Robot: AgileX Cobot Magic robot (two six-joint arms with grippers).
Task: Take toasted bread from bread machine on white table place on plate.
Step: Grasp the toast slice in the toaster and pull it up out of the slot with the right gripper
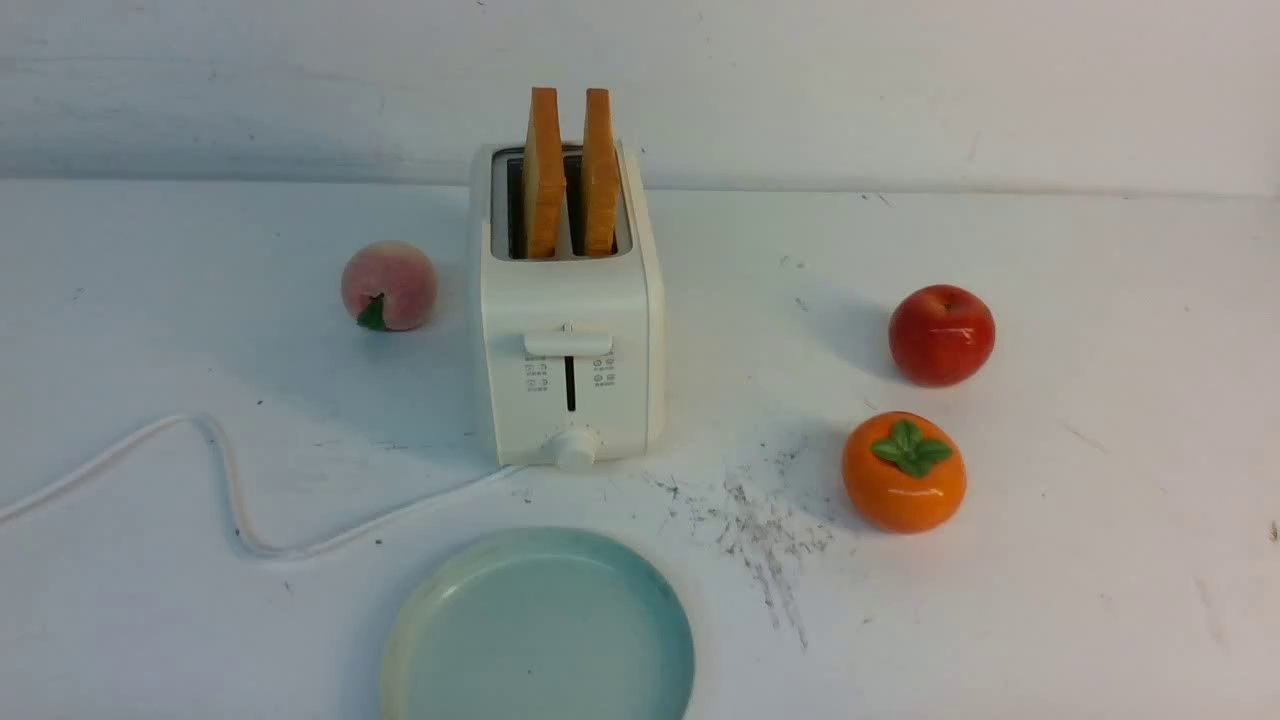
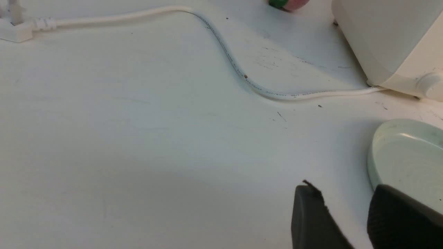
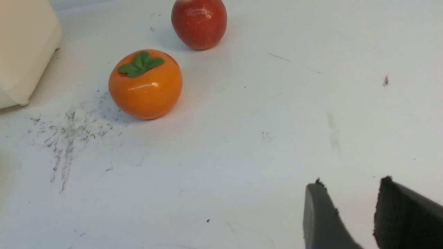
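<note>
We're hovering both grippers part-open w/ nothing held: left gripper (image 2: 342,193) just beside plate (image 2: 375,152), right gripper (image 3: 349,186) near persimmon (image 3: 145,84). Toasted bread (image 1: 543,170) is standing upright in bread machine (image 1: 565,350), ahead of both, edge-on; left prob. nearer.

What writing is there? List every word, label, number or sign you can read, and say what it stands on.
"300/500V": printed along the white cord, as best it reads in the left wrist view; the rest of that line of print is too blurred to read.
The icons and their tiny captions on the front of the bread machine: too small to read.
No other writing shows.
</note>
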